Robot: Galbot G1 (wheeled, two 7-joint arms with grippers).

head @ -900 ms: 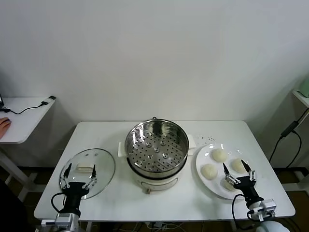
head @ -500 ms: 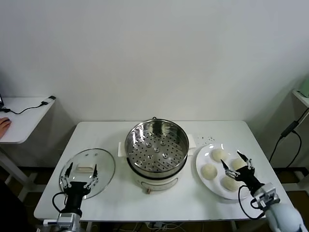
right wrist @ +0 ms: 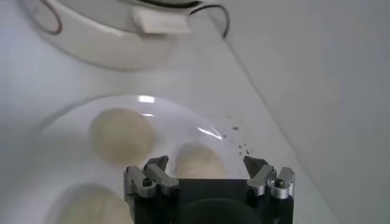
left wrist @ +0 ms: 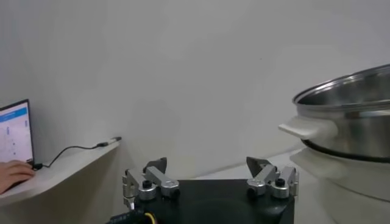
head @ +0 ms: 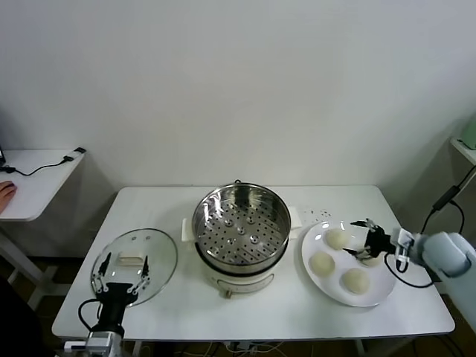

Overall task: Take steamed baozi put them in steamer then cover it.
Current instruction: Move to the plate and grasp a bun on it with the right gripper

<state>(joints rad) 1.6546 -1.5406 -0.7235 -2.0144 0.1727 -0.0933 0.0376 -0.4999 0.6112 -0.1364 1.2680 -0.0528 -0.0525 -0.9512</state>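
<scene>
On the counter [head: 186,312], the empty steamer [head: 242,227] separates cover [head: 134,256] from plate [head: 327,279]. Three steamed baozi [head: 337,239] show there beside the right end effector [head: 367,242], spread wide. Left end effector [head: 119,275] gapes too.

Shiny perforated metal steamer [head: 242,227], clear glass cover [head: 134,265], smooth matt baozi [head: 322,263] on a glossy white plate [head: 381,288].

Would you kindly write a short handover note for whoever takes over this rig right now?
Right end effector: open, over the right side of the white plate, at the rightmost baozi; nothing held.
Left end effector: open, idle at the near edge of the glass cover.
Steamer: mid-table, uncovered, tray bare.
Cover lies flat on the table, left of the steamer.
Done: nothing loaded.
Left: move all four baozi into the steamer, then put the cover on.
</scene>
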